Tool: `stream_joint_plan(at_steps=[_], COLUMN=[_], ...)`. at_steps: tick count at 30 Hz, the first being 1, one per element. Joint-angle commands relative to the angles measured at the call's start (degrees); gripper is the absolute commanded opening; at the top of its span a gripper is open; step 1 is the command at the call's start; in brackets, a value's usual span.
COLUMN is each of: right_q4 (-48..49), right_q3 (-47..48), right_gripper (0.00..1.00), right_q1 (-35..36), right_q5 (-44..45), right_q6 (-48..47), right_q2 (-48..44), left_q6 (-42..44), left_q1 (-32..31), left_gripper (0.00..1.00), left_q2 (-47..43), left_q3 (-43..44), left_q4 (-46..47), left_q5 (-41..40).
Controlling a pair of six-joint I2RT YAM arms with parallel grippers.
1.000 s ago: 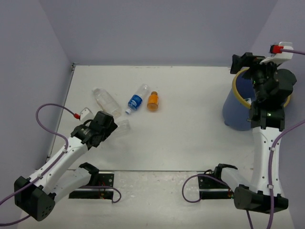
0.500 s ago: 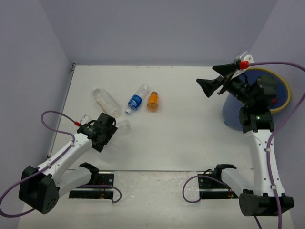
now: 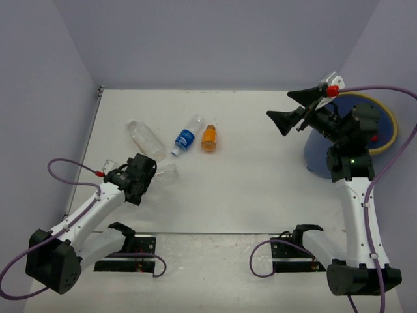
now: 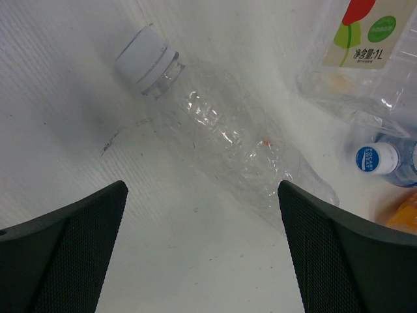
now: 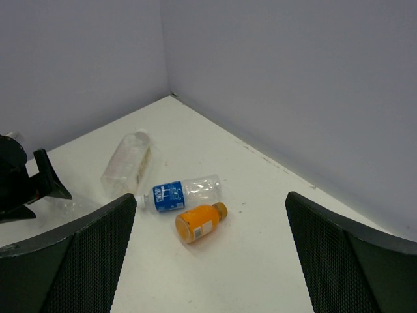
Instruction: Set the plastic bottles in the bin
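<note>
Right hand newly leftward; four bottles

I'm looking into a robotics lab test cell: plain lilac partition walls box in a bare white worktop from nine round to three o'clock, with black metal arm mounts bolted down at six.

Orange bottle, blue-labelled bottle, clear bottle
</note>
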Motion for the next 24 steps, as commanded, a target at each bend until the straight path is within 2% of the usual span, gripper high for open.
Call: stream_joint_plan(at_steps=[1, 8, 16, 18, 19, 20, 22, 24], right_q4=[2.6, 3.2, 4.2, 3.9, 3.9, 3.8, 3.2, 2.7], right_q3=[-0.5, -0.8, -1.3, -1.3, -1.4, -1.3, -1.1, -1.5], right_gripper=[0.99, 0.99, 0.99, 0.99, 0.99, 0.99, 0.99, 0.99], right_q1=[0.2, 0.2, 0.2, 0.2, 0.2, 0.2, 1.9, 2.3], right_q5=[-0.5, 0.9, -0.5, -0.9, -1.0, -1.1, -1.6, -2.2], right_q6=[0.2, 0.5, 1.2, 1.4, 1.8, 2.1, 3.3, 3.4], right_q2=[0.3, 0.8, 2.8, 3.1, 3.0, 3.0, 2.6, 1.4], left_q6=[-4.9, -7.1, -7.6, -7.7, -7.6, -7.5, -5.7, -3.3], left_q1=[2.0, 5.6, 6.8, 6.8, 6.8, 6.8, 6.8, 6.8], left_gripper=[1.00, 1.00, 0.98, 0.89, 0.80, 0.79, 0.59, 0.48], left_q2=[2.6, 9.0, 14.8, 15.0, 14.8, 14.5, 13.3, 12.3], left_q3=[1.7, -3.2, -3.7, -4.1, -4.2, -4.3, -4.4, -4.4], left_q4=[4.2, 14.1, 14.9, 14.5, 14.3, 14.2, 14.0, 13.6], left_q5=[-4.5, 0.3, 0.8, 0.9, 1.1, 1.2, 1.9, 2.4])
